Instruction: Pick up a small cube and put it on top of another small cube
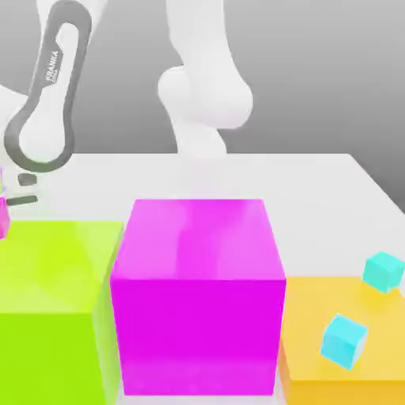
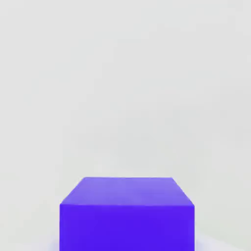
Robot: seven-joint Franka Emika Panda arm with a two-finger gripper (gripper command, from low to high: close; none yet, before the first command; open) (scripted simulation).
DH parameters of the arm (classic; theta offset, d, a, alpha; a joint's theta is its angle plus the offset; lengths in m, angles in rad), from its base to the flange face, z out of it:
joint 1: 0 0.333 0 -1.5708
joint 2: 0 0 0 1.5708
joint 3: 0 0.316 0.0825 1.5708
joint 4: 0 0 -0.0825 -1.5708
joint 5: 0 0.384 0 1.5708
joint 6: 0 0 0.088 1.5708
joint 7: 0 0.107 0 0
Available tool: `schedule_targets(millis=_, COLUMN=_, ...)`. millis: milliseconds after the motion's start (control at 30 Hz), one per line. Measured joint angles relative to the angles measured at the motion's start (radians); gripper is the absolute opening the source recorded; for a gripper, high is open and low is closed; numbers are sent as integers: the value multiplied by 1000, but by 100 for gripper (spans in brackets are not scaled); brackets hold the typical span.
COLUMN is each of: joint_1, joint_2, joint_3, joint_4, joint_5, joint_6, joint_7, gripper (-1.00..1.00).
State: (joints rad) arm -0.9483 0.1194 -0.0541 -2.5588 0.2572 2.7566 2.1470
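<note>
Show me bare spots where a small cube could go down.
The magenta block's top is bare, as is the white table behind it. The lime block's top is mostly free. The orange block is crowded by two cyan cubes.

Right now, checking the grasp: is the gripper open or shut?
Shut. The blue-violet cube sits close under the hand camera; whether it is held, cannot tell.
</note>
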Motion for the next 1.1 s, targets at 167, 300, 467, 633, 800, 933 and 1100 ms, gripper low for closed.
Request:
schedule_targets(millis=167, joint_1=-64, joint_2=19, joint_3=20, joint_4=87, joint_5=97, joint_6=-36, joint_7=-207, gripper=-100)
schedule_targets(millis=300, joint_1=-110, joint_2=34, joint_3=33, joint_4=157, joint_5=176, joint_6=-64, joint_7=-375, gripper=-100)
schedule_targets(millis=467, joint_1=-166, joint_2=53, joint_3=47, joint_4=243, joint_5=276, joint_6=-97, joint_7=-587, gripper=-100)
schedule_targets(millis=633, joint_1=-219, joint_2=71, joint_3=60, joint_4=330, joint_5=377, joint_6=-128, joint_7=-799, gripper=-100)
schedule_targets(millis=800, joint_1=-237, joint_2=74, joint_3=121, joint_4=393, joint_5=482, joint_6=-174, joint_7=-1018, gripper=-100)
schedule_targets(millis=933, joint_1=-160, joint_2=41, joint_3=244, joint_4=392, joint_5=550, joint_6=-236, joint_7=-1172, gripper=-100)
schedule_targets(millis=1100, joint_1=6, joint_2=-15, joint_3=389, joint_4=366, joint_5=594, joint_6=-305, joint_7=-1300, gripper=-100)
